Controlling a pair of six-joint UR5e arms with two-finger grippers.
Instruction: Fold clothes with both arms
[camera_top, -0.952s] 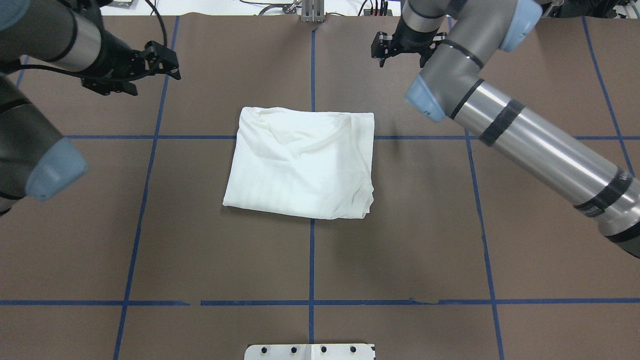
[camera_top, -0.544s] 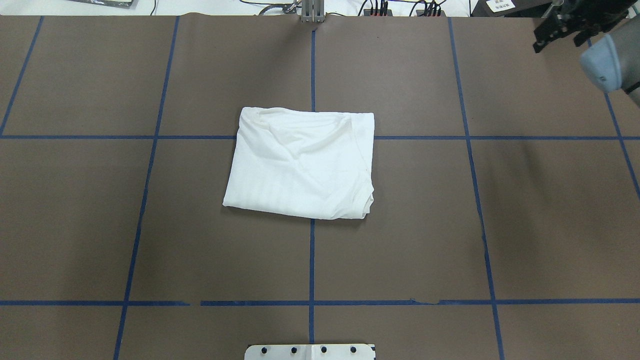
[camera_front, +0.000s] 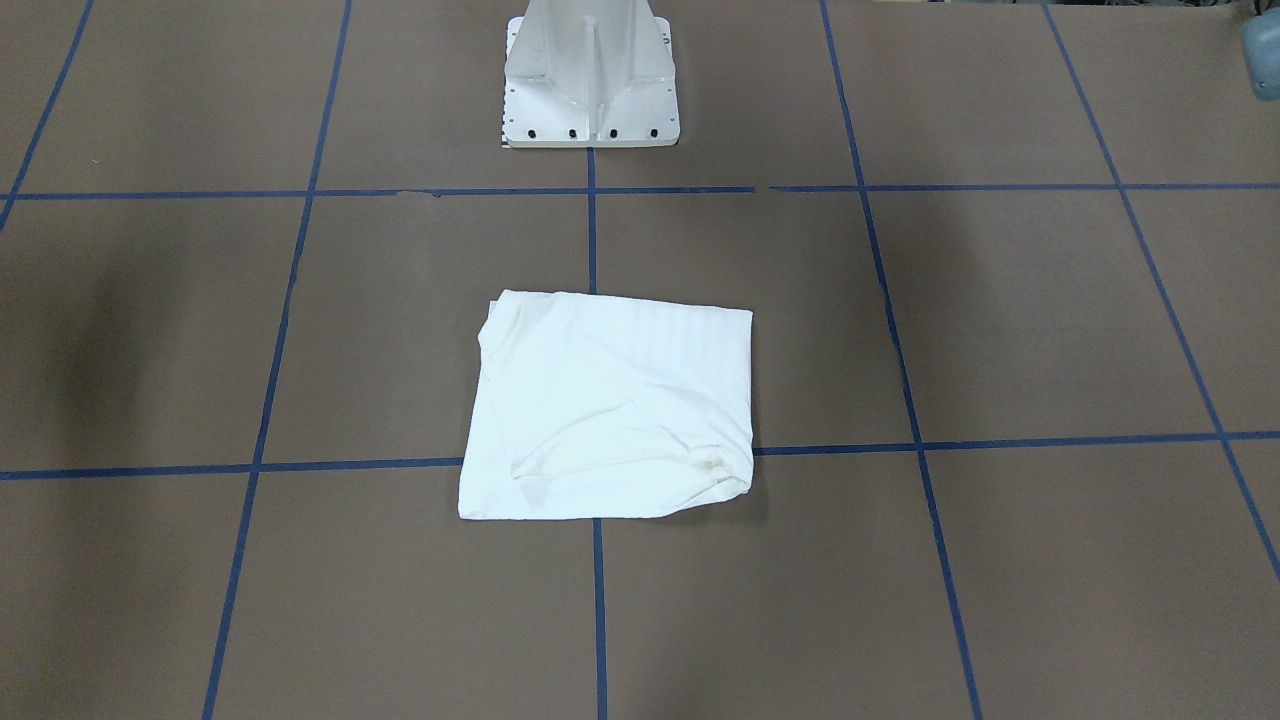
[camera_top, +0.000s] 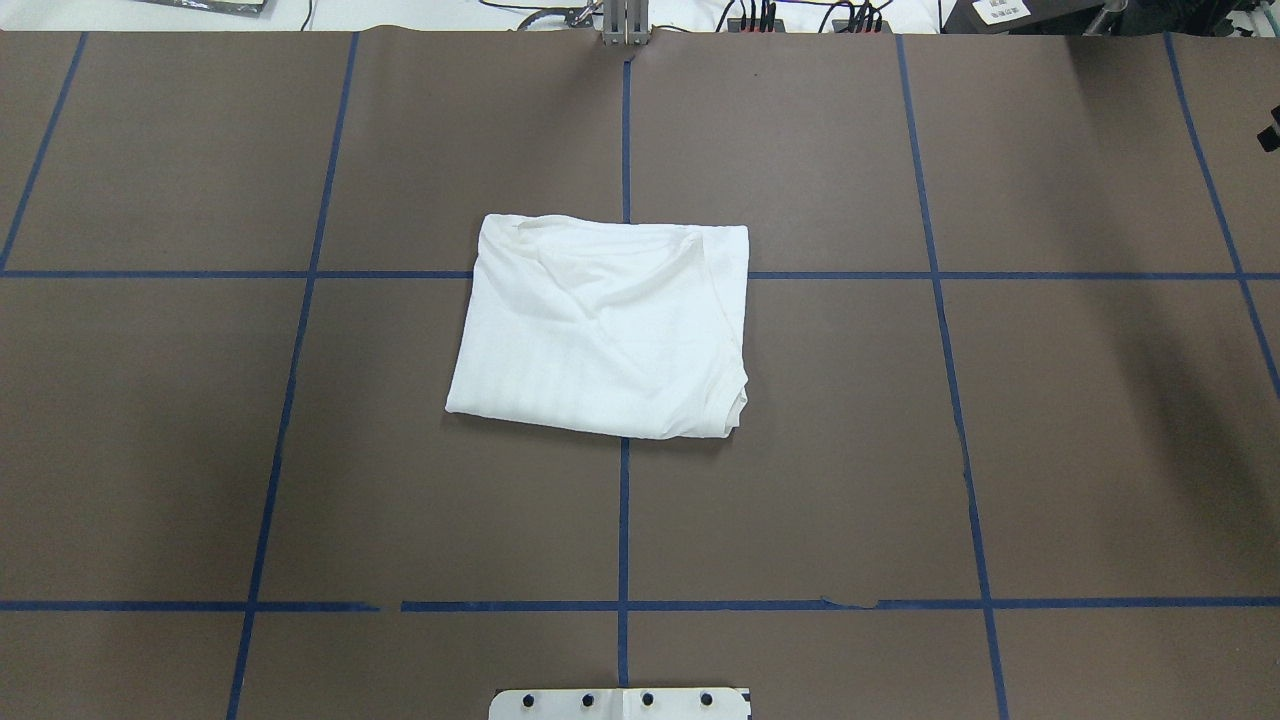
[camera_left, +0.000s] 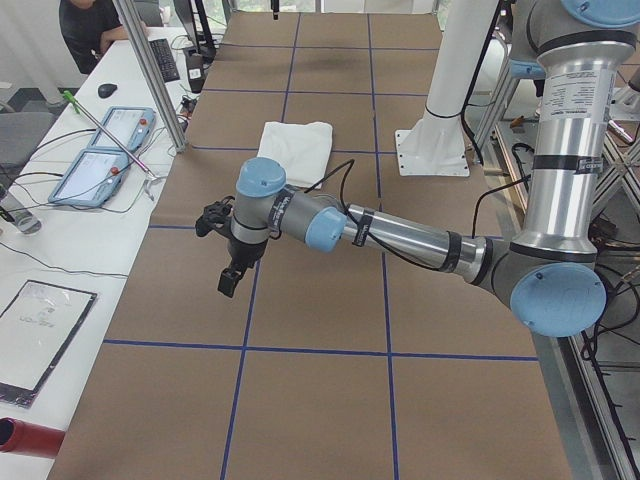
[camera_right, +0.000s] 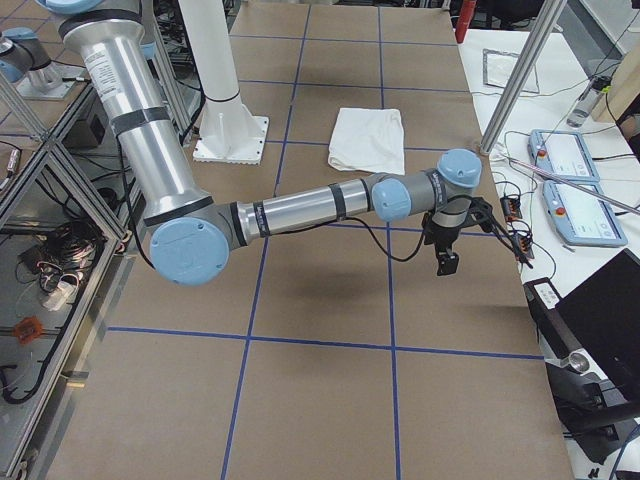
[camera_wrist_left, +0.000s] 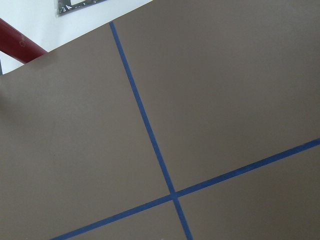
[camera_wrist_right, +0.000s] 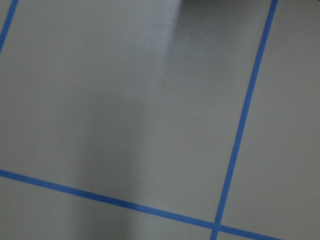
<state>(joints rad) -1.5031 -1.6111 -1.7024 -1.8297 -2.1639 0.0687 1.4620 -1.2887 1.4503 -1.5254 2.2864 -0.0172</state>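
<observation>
The shirt (camera_top: 600, 325) is lying folded square at the table's (camera_top: 1000, 400) centre, seemingly finished; the left gripper (camera_left: 229, 270) and right gripper (camera_right: 447, 255) are hanging well aside, probably clearing it; both are parted.

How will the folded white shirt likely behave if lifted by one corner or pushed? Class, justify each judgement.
Probably floppy: the folded white shirt shows soft creases and loose layered edges, so lifting one corner would likely unfold it. Likely light: thin cloth lying nearly flat. Pushed, it may bunch on the matte brown table cover.
</observation>
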